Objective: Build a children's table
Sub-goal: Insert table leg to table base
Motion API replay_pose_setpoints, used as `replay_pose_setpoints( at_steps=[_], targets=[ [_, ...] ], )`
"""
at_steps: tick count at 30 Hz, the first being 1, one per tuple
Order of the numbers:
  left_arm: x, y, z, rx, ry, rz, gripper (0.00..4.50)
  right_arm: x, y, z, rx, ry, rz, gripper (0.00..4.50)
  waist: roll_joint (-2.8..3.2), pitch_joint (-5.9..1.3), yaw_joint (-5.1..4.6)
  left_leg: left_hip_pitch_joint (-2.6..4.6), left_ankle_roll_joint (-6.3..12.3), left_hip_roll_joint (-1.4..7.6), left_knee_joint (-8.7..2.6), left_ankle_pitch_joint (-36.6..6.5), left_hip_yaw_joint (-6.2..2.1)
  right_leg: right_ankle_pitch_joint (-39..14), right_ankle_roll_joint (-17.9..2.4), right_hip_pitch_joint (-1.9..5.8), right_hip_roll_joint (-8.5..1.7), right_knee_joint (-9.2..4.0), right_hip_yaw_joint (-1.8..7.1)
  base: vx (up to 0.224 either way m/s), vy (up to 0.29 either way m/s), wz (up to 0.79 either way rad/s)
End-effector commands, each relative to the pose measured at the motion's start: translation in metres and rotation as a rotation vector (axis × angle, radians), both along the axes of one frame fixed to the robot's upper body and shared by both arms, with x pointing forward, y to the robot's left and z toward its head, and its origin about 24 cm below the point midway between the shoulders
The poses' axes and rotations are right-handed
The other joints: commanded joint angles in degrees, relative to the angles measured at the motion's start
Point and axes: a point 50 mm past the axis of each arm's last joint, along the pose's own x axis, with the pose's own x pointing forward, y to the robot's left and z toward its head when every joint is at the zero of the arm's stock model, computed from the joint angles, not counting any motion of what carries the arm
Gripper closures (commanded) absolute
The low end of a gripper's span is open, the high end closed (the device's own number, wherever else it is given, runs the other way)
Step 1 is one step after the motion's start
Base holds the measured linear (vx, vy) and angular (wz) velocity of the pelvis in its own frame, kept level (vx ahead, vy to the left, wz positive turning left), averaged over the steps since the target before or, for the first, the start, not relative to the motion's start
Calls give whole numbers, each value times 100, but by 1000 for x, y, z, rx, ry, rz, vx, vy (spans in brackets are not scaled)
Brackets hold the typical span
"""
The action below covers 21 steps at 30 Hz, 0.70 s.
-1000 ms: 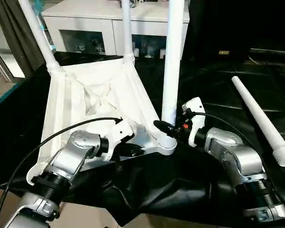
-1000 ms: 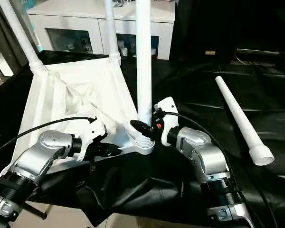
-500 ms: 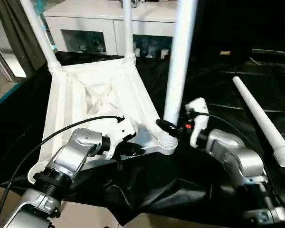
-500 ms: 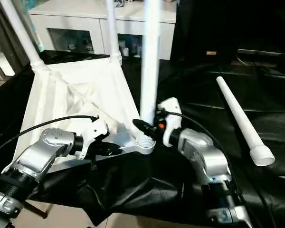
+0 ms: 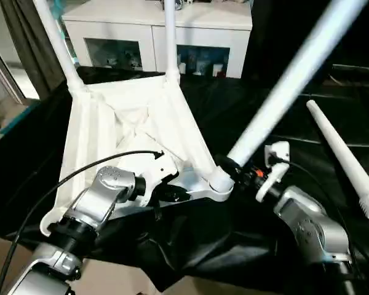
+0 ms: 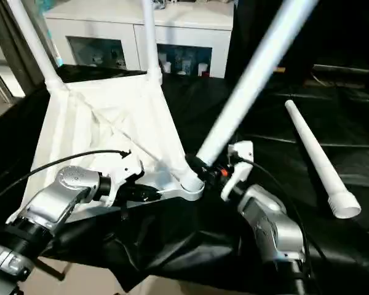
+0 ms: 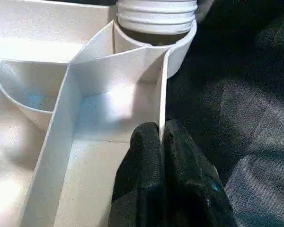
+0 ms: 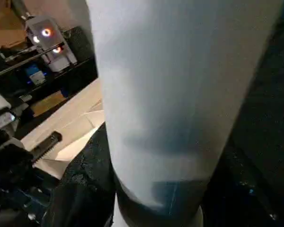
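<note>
The rim (image 7: 162,113) is pinched by the left gripper (image 7: 162,142); the tilted leg (image 5: 283,80), clasped by the right gripper (image 5: 237,167), should be righted over the socket (image 5: 218,184).

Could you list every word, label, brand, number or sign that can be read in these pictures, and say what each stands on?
None can be read.
The children's table, its legs and the loose leg are plain white, with no print.
Small items behind the glass doors of the white cabinet are too small to read.
Glowing lights on a device in the right wrist view are lamps, not text.
</note>
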Motion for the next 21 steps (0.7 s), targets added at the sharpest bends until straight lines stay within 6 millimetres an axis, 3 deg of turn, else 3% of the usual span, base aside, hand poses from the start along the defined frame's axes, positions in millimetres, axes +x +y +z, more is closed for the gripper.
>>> replay_pose_setpoints(
  at_steps=[1,7,12,14,16,17,18,21],
  targets=[
    [13,17,7,60,-54,113,450,-15,-2,-25,-125,100,14,262,26,-258,39,24,105,331,-487,-1187,-177,-1875,-891,234,-588,-650,358,0,0,0],
    [14,16,8,64,-61,102,450,-14,2,-20,-208,68,54,262,21,-282,65,6,173,337,-489,-893,-172,-1763,-826,231,-570,-640,352,0,0,0],
    [12,13,7,77,-67,60,450,-5,11,-10,-280,26,129,262,-40,-276,37,9,185,346,-500,-912,-168,-1695,-878,222,-563,-623,343,0,0,0],
    [10,12,7,81,-68,47,450,-1,13,-8,-291,22,153,262,-21,-268,31,16,180,342,-498,-993,-166,-1856,-871,214,-578,-641,349,0,0,0],
    [9,11,6,87,-68,32,450,2,15,-7,-309,17,182,262,-109,-266,10,-4,200,344,-503,-947,-165,-1883,-862,228,-574,-639,345,0,0,0],
    [8,11,6,91,-67,24,450,3,15,-7,-325,18,207,262,-116,-270,9,-1,208,344,-497,-926,-170,-1872,-876,232,-580,-622,346,0,0,0],
    [7,11,5,94,-67,15,450,4,16,-8,-347,18,244,262,-80,-267,2,1,223,346,-491,-901,-168,-1868,-901,221,-583,-620,347,0,0,0],
    [5,11,6,100,-67,-4,450,5,17,-10,-376,33,327,262,-151,-269,-16,3,241,349,-489,-900,-160,-1884,-897,223,-581,-621,349,0,0,0]
  ],
)
